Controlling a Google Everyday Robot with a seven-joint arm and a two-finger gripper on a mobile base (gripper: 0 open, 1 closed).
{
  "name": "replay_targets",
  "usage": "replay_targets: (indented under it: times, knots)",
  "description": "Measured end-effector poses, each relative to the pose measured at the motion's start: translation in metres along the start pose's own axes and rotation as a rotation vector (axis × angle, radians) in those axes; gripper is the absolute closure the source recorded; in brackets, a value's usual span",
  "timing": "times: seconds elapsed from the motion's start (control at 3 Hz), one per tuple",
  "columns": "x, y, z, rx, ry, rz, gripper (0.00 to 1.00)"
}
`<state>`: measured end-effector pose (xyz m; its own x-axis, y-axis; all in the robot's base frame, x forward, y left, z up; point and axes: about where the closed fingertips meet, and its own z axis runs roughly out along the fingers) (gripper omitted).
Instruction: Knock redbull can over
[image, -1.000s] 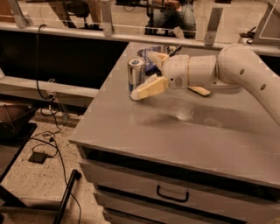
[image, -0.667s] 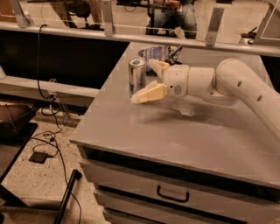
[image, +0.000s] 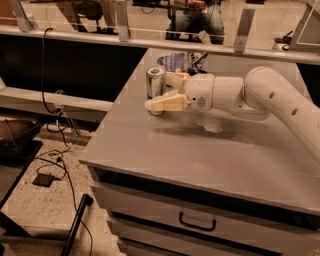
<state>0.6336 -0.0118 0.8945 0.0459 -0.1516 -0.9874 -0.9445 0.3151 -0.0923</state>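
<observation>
Pincer (image: 160, 91) is reaching in low over the grey surface (image: 200, 155), fingers lying apart; the near finger (image: 167, 103) is stretching out in front of the can's base, the far finger (image: 176, 79) is sitting behind its right side. The redbull can (image: 155, 82) is standing upright at the pincer's tips, between the two fingers; whether either finger is touching it I cannot tell.

Beyond the pincer, towards the far edge, a crinkled blue-and-white foil bag (image: 175, 60) is lying just behind the can; nothing is standing between pincer and can. Behind the pincer, the white arm (image: 270, 95) is running off to the right, smooth and rounded, with cream-coloured fingers at its end.

The surface is showing a flat, matte grey finish; below the pincer a drawer front is carrying a dark handle (image: 196, 223). Black cables (image: 55, 160) are trailing over the speckled floor, far left of the pincer.

The can is appearing slim, cylindrical and metallic, silver with a pale top rim.
</observation>
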Motion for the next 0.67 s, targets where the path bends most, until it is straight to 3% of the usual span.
replay_targets:
  times: [0.33, 0.67]
  knots:
    - [-0.0008, 0.0017, 0.0029, -0.006, -0.001, -0.001, 0.57]
    - [-0.0013, 0.0028, 0.0049, -0.009, -0.001, -0.001, 0.8]
